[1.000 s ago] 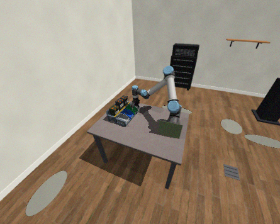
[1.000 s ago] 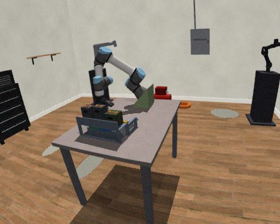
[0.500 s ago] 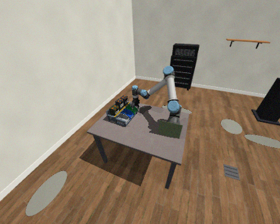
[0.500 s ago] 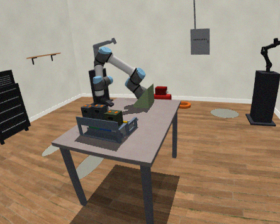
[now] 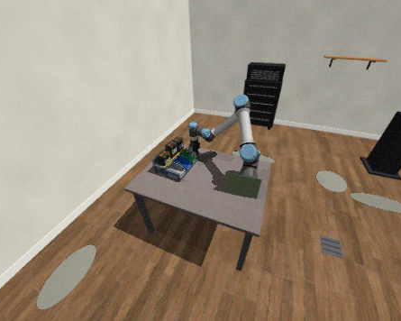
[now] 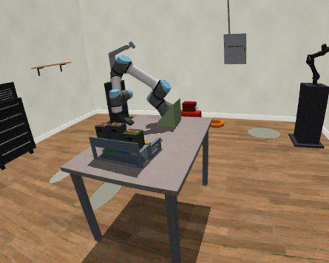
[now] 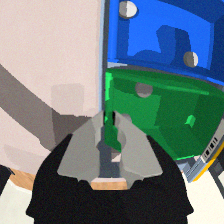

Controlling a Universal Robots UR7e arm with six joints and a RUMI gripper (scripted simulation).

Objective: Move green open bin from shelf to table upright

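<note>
The green bin (image 5: pixel 187 156) (image 7: pixel 170 107) sits upright at the end of the grey-blue shelf (image 5: pixel 179 177) (image 6: pixel 114 144) (image 7: pixel 104 35), beside the blue bin. In the wrist view a grey round part (image 7: pixel 144 90) lies in it, and a second grey part (image 7: pixel 126 118) is partly behind a finger. My gripper (image 5: pixel 195 153) (image 6: pixel 130 121) (image 7: pixel 108 111) points down at the bin's table-side edge. Its fingertips are nearly together, with the thin green wall between them. The lower part of the bin's wall is hidden by the fingers.
The blue bin (image 5: pixel 181 162) (image 7: pixel 165 35) stands right beside the green one. Dark boxes with orange marks (image 5: pixel 171 146) (image 6: pixel 111 129) stand behind the bins. A dark green panel (image 5: pixel 244 184) (image 6: pixel 171 120) stands on the table (image 5: pixel 189 194) (image 6: pixel 166 162) near the arm's base.
</note>
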